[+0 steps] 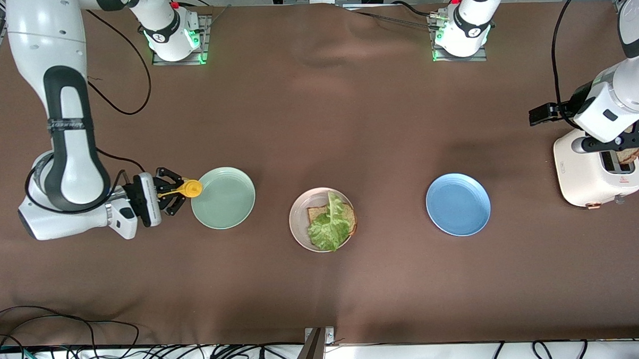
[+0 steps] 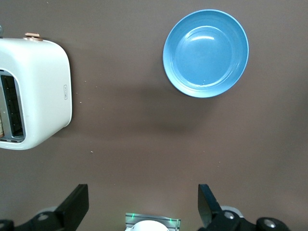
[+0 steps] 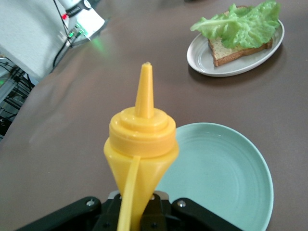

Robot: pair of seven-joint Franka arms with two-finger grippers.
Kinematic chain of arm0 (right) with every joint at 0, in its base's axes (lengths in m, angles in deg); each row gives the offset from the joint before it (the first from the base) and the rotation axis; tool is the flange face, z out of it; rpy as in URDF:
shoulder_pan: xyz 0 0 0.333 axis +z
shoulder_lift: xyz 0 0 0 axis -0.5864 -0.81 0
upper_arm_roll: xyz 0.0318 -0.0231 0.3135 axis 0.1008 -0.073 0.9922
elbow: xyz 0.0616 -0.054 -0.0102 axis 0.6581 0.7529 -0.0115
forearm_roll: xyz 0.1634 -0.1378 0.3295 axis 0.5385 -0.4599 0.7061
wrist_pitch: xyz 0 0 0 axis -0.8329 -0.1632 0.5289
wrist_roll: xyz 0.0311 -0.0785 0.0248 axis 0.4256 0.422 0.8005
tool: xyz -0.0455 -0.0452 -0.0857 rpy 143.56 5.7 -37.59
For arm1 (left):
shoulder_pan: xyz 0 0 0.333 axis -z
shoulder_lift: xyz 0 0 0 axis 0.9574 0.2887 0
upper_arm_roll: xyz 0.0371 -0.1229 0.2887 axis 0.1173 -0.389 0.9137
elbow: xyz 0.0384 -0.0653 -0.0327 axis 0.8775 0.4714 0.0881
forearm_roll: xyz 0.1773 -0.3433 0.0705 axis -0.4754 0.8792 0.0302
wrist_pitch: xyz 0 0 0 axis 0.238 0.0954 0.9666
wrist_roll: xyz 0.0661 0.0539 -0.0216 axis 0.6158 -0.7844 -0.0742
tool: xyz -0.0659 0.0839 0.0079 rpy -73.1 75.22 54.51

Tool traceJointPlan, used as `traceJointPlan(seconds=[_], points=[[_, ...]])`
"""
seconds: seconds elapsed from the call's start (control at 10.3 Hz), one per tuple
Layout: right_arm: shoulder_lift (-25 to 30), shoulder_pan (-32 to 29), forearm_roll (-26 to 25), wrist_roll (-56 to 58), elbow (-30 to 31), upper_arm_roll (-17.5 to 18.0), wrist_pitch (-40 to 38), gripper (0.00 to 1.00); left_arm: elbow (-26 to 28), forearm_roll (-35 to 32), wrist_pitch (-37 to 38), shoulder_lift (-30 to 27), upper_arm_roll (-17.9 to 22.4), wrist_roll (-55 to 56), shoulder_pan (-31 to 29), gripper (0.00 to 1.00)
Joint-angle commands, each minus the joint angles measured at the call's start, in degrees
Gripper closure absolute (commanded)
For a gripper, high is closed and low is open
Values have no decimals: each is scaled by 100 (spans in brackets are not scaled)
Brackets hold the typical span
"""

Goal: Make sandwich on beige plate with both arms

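Both arms (image 1: 65,130) are clad in glossy white shells, broken by black joint bands and a long black inlay along one link, around which a narrow black printed strap is wrapped. Each base (image 1: 173,33) is ringed in black with a small white emblem, lit green at the foot, topped with a red button and mounted on a grey metal plate. Black cables are looped from the arms, and black fingers (image 2: 72,207) are fitted at the wrists.
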State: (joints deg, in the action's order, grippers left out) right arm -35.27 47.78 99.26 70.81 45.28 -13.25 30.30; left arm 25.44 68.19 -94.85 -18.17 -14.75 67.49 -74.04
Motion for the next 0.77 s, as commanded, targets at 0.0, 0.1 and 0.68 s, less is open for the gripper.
traceJointPlan(seconds=[0.0,0.1,0.68], points=[[-178,-779,271,608,-36,445,-552,96,-28,-38,-131,-88,4,-2,29,0],[-301,-1114,280,1002,-27,622,-597,96,-194,-20,-150,-175,-5,-1,64,0],[-890,-1759,647,3059,-106,905,-773,96,-617,753,-194,-264,-181,-98,-41,0]])
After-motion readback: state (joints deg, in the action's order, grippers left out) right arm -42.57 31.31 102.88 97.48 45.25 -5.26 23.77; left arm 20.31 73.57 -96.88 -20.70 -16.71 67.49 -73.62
